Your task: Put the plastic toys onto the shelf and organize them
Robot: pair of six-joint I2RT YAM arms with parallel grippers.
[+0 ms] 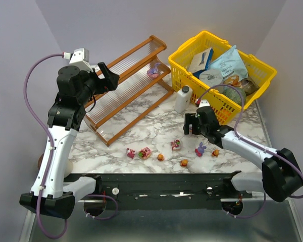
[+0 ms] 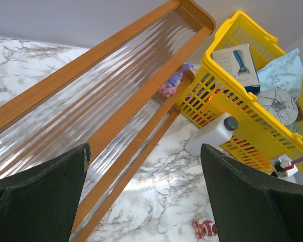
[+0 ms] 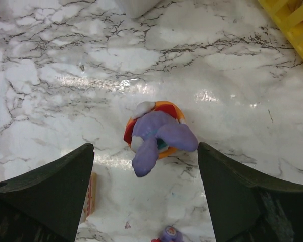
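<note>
Purple over an orange-red base, one plastic toy (image 3: 159,133) stands on the marble worktop (image 3: 232,60) directly beneath our right end effector (image 3: 145,148). It is framed between the two dark fingers (image 3: 45,191) and touches neither. That end effector is spread wide and grips nothing.

Our left end effector (image 2: 145,148) hangs above the near end of the shelf (image 2: 91,63), just as wide apart and just as empty. Beyond it, at the far end of a lower tier, lies a purple-and-pink toy (image 2: 171,83); we cannot tell which tier. Past that end sits the yellow basket (image 2: 210,63) with a white bottle (image 2: 212,133) just beside it.

The other toys (image 1: 145,152) lie scattered on the worktop near the right end effector, on its side toward the arm bases, well apart from the shelf.
</note>
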